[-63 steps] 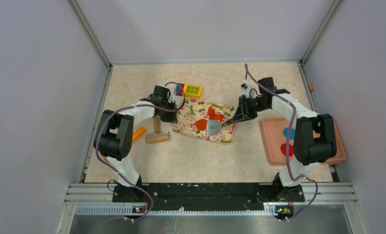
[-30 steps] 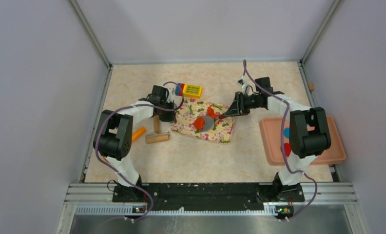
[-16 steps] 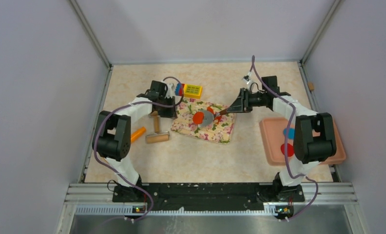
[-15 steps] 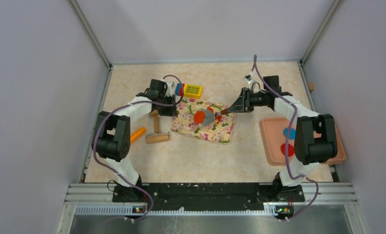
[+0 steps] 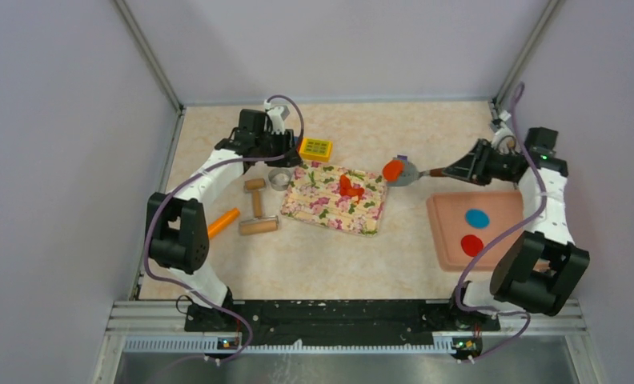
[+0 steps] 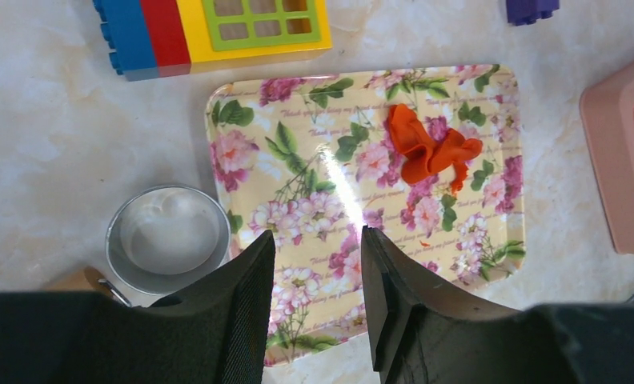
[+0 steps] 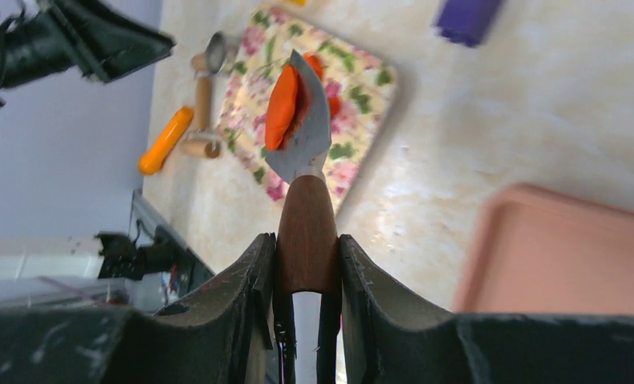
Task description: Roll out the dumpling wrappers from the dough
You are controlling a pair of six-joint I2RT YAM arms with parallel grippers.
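My right gripper is shut on the wooden handle of a metal spatula. It holds the spatula in the air between the floral tray and the pink tray. A round red dumpling wrapper lies on the blade, and it also shows in the right wrist view. A ragged red-orange scrap of dough lies on the floral tray, and it also shows in the left wrist view. My left gripper is open and empty above the metal ring, at the tray's left edge.
The pink tray holds a blue disc and a red disc. A wooden double-ended roller and an orange rolling pin lie left of the floral tray. Yellow blocks and a purple block lie behind.
My right gripper lifted the spatula with the wrapper off the floral tray and swung right toward the pink tray. My left arm drew back, and the metal ring now shows on the table.
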